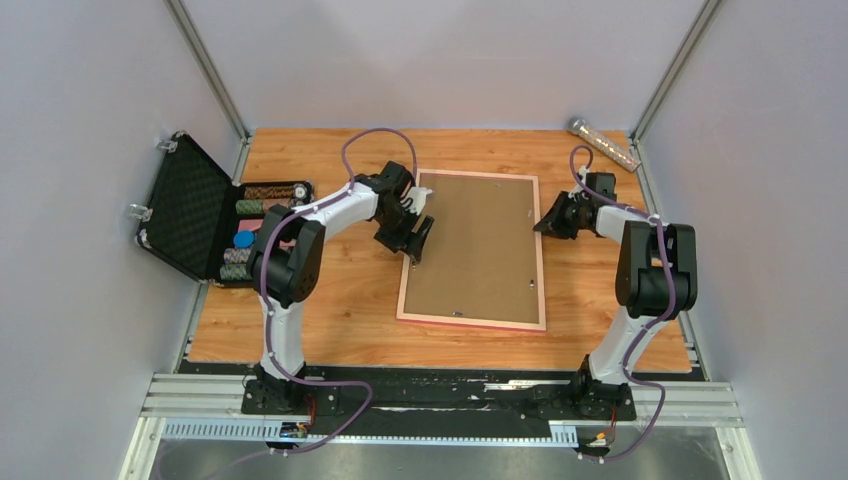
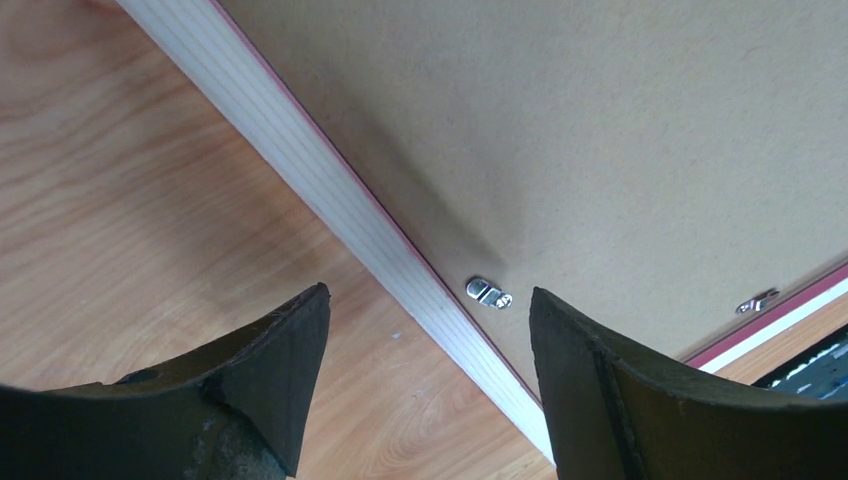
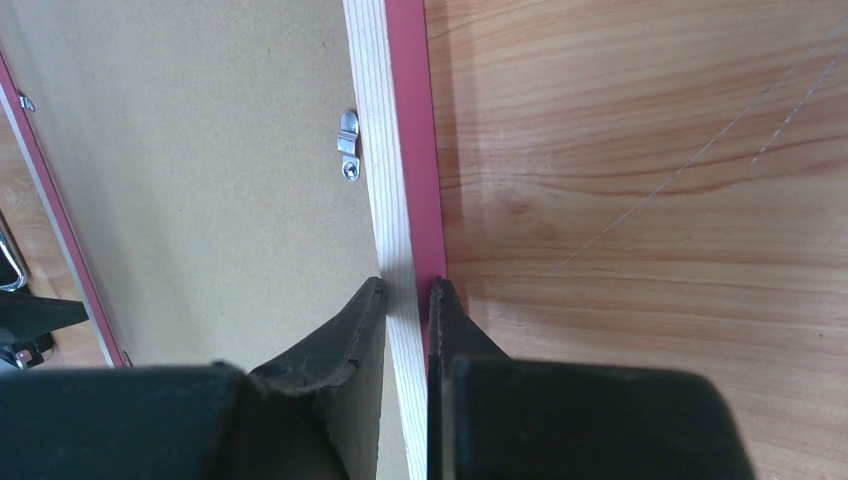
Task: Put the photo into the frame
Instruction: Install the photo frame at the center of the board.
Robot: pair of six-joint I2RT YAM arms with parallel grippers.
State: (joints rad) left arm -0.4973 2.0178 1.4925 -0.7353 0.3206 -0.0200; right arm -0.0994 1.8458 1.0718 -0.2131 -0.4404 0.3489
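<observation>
The frame (image 1: 470,322) lies face down in the middle of the table, pale rails up, pink edge showing. A plain brown backing board (image 1: 478,245) fills it, with small metal clips (image 2: 489,293) at its edge. The photo is hidden. My left gripper (image 1: 418,240) is open and empty, just above the frame's left rail (image 2: 330,190), one finger over the table and one over the board. My right gripper (image 1: 543,225) is shut on the frame's right rail (image 3: 385,130), one finger on the inner side by the board (image 3: 200,180), one on the pink outer side.
An open black case (image 1: 190,210) with poker chips stands at the table's left edge. A shiny tube (image 1: 603,143) lies at the back right corner. Grey walls close in on three sides. Bare wood shows around the frame.
</observation>
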